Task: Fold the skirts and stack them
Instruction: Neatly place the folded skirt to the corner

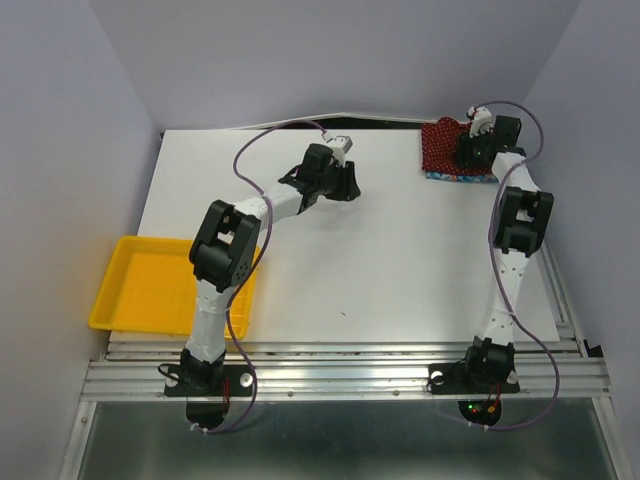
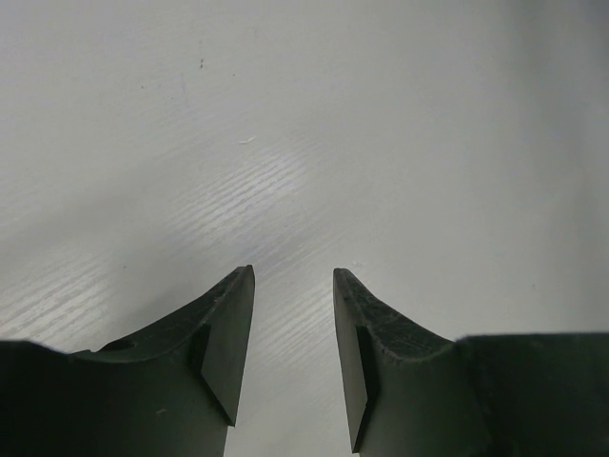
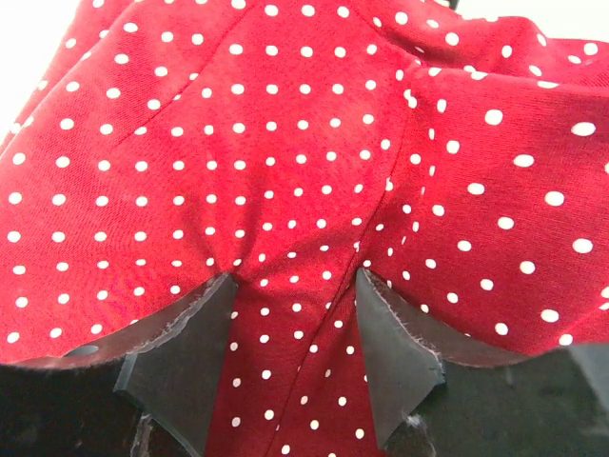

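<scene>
The dark red skirt with white dots (image 1: pixel 438 146) lies folded at the table's far right corner. It rests on the blue floral skirt (image 1: pixel 456 177), of which only a thin edge shows at its near side. My right gripper (image 1: pixel 470 150) is down on the red skirt. In the right wrist view the red skirt (image 3: pixel 285 143) fills the frame. There my right gripper (image 3: pixel 297 276) is open, with both fingertips pressed into the puckered cloth and flat cloth spanning the gap. My left gripper (image 1: pixel 347 183) hovers mid-table. It is open over bare white table (image 2: pixel 285 143) with nothing between its fingers (image 2: pixel 233 324).
A yellow plastic tray (image 1: pixel 130 300) hangs over the table's left near edge beside the left arm's base. Grey walls close in the back and both sides. The red skirt lies close to the back wall and the right edge.
</scene>
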Controlling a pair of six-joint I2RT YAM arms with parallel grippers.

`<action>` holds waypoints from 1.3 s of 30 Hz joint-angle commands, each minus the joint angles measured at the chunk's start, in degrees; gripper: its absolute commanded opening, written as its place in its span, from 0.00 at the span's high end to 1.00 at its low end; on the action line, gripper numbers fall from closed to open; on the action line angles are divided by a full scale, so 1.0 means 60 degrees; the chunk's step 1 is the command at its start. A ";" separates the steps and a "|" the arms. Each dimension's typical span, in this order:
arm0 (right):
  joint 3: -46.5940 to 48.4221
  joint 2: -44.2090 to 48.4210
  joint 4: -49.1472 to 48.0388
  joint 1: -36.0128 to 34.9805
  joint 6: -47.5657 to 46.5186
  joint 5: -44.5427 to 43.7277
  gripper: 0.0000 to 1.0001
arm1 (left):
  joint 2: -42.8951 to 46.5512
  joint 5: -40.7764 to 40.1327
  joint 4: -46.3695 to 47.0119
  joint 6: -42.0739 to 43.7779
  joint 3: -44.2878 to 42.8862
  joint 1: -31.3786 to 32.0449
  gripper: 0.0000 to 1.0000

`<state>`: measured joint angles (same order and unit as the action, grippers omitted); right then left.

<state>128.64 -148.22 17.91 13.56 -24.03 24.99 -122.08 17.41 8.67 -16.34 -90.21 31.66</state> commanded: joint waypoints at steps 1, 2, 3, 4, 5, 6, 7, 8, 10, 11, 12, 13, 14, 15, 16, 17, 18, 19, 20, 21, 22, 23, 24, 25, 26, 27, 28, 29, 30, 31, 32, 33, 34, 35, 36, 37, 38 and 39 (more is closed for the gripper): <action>0.0064 -0.0053 0.0826 -0.0268 0.0620 0.0025 0.38 | 0.0586 0.0057 0.0006 0.0160 -0.0492 -0.0003 0.50; -0.0023 0.0064 0.0635 -0.0268 0.0810 -0.0092 0.38 | 0.0586 0.0057 0.0006 0.0160 -0.0492 -0.0003 0.50; -0.0256 0.0399 0.0372 -0.0268 0.1261 -0.0253 0.38 | 0.0572 0.0057 0.0006 0.0160 -0.0506 -0.0003 0.50; -0.0389 0.0576 -0.0109 -0.0152 0.1513 -0.0327 0.37 | 0.0572 0.0057 -0.0009 0.0160 -0.0506 0.0011 0.50; -0.0477 0.0752 -0.0332 -0.0151 0.2037 -0.0371 0.37 | 0.0572 0.0057 0.0006 0.0145 -0.0506 -0.0003 0.50; -0.0565 0.1058 -0.0580 -0.0064 0.2274 -0.0575 0.36 | 0.0586 0.0043 0.0006 0.0130 -0.0506 0.0011 0.50; -0.0522 0.1148 -0.0902 0.0038 0.2465 -0.0620 0.36 | 0.0601 0.0043 0.0006 0.0087 -0.0492 -0.0003 0.50; -0.0435 0.1207 -0.1007 0.0039 0.2960 -0.0650 0.36 | 0.0601 0.0057 0.0006 0.0086 -0.0477 -0.0003 0.50; -0.0055 0.1252 -0.1241 0.0171 0.3388 -0.0883 0.37 | 0.0601 0.0014 0.0020 0.0043 -0.0462 -0.0003 0.50; 0.0106 0.1223 -0.1329 0.0302 0.3579 -0.0913 0.37 | 0.0572 -0.0001 0.0006 0.0071 -0.0491 -0.0003 0.50; 0.0239 0.1193 -0.1359 0.0419 0.3798 -0.1015 0.37 | 0.0557 -0.0001 -0.0052 0.0086 -0.0535 -0.0003 0.50; 0.0356 0.1150 -0.1374 0.0420 0.3844 -0.1147 0.37 | 0.0542 -0.0030 -0.0111 0.0101 -0.0594 -0.0003 0.50; 0.0488 0.1091 -0.1374 0.0420 0.3873 -0.1337 0.37 | 0.0528 -0.0045 -0.0140 0.0115 -0.0681 -0.0018 0.51; 0.0503 0.1062 -0.1403 0.0536 0.3975 -0.1425 0.37 | 0.0528 -0.0031 -0.0155 0.0130 -0.0697 -0.0018 0.50; 0.0504 0.1032 -0.1418 0.0653 0.4135 -0.1383 0.37 | 0.0542 -0.0030 -0.0141 0.0116 -0.0697 -0.0018 0.51; 0.0489 0.0959 -0.1432 0.0756 0.4442 -0.1368 0.37 | 0.0557 -0.0059 -0.0141 0.0130 -0.0682 -0.0032 0.50; 0.0474 0.0915 -0.1447 0.0757 0.4474 -0.1426 0.37 | 0.0571 -0.0060 -0.0126 0.0145 -0.0668 -0.0032 0.51; 0.0460 0.0886 -0.1549 0.0757 0.4503 -0.1615 0.37 | 0.0572 -0.0060 -0.0126 0.0145 -0.0638 -0.0032 0.50; 0.0445 0.0827 -0.1608 0.0859 0.4518 -0.1718 0.38 | 0.0586 -0.0089 -0.0126 0.0159 -0.0624 -0.0047 0.50; 0.0401 0.0711 -0.1681 0.0860 0.4518 -0.1864 0.38 | 0.0586 -0.0075 -0.0126 0.0145 -0.0594 -0.0047 0.50; 0.0401 0.0637 -0.1769 0.0947 0.4532 -0.2156 0.39 | 0.0601 -0.0089 -0.0126 0.0130 -0.0580 -0.0047 0.51; 0.0415 0.0564 -0.1943 0.0948 0.4547 -0.2246 0.40 | 0.0630 -0.0089 -0.0141 0.0116 -0.0521 -0.0062 0.50; 0.0474 0.0433 -0.2018 0.0948 0.4547 -0.2261 0.41 | 0.0659 -0.0104 -0.0126 0.0116 -0.0477 -0.0047 0.51; 0.0518 0.0388 -0.2164 0.0948 0.4562 -0.2334 0.44 | 0.0688 -0.0133 -0.0112 0.0130 -0.0419 -0.0062 0.50; 0.0504 0.0373 -0.2281 0.0948 0.4605 -0.2349 0.45 | 0.0703 -0.0147 -0.0111 0.0130 -0.0389 -0.0062 0.51; 0.0489 0.0358 -0.2456 0.0948 0.4664 -0.2349 0.47 | 0.0732 -0.0148 -0.0111 0.0145 -0.0389 -0.0062 0.50; 0.0474 0.0358 -0.2603 0.0948 0.4708 -0.2378 0.49 | 0.0733 -0.0148 -0.0111 0.0159 -0.0375 -0.0062 0.50; 0.0489 0.0344 -0.2865 0.0948 0.4723 -0.2436 0.54 | 0.0762 -0.0177 -0.0155 0.0160 -0.0389 -0.0062 0.51; 0.0576 0.0329 -0.2868 0.0948 0.4752 -0.2510 0.56 | 0.0777 -0.0191 -0.0184 0.0160 -0.0389 -0.0062 0.50; 0.0591 0.0372 -0.2868 0.0948 0.4767 -0.2510 0.57 | 0.0791 -0.0206 -0.0185 0.0160 -0.0389 -0.0062 0.50; 0.0548 0.0431 -0.3274 0.0948 0.4796 -0.2612 0.57 | 0.0864 -0.0221 -0.0214 0.0174 -0.0360 -0.0062 0.50; 0.0417 0.0562 -0.3409 0.0948 0.4840 -0.2656 0.57 | 0.0894 -0.0235 -0.0214 0.0174 -0.0345 -0.0062 0.50; -0.0179 0.0752 -0.3584 0.0948 0.4869 -0.2570 0.56 | 0.0923 -0.0235 -0.0214 0.0203 -0.0316 -0.0062 0.51; -0.0649 0.1334 -0.4296 0.0948 0.4841 -0.2424 0.55 | 0.0981 -0.0235 -0.0228 0.0203 -0.0272 -0.0062 0.50; -0.1118 0.1644 -0.4724 0.0948 0.4913 -0.2306 0.54 | 0.1011 -0.0250 -0.0229 0.0232 -0.0257 -0.0062 0.50; -0.1528 0.1923 -0.5323 0.0948 0.4986 -0.2030 0.54 | 0.1026 -0.0265 -0.0243 0.0247 -0.0257 -0.0062 0.50; -0.1910 0.2288 -0.5445 0.0948 0.5030 -0.1751 0.54 | 0.1040 -0.0265 -0.0272 0.0247 -0.0243 -0.0062 0.50; -0.1986 0.2422 -0.5504 0.0948 0.5277 -0.1430 0.54 | 0.1011 -0.0250 -0.0287 0.0276 -0.0257 -0.0062 0.50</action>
<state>120.81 -142.41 -3.66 19.27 4.86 11.81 -121.84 16.25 6.57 -16.08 -91.83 31.64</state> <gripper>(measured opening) 0.459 0.498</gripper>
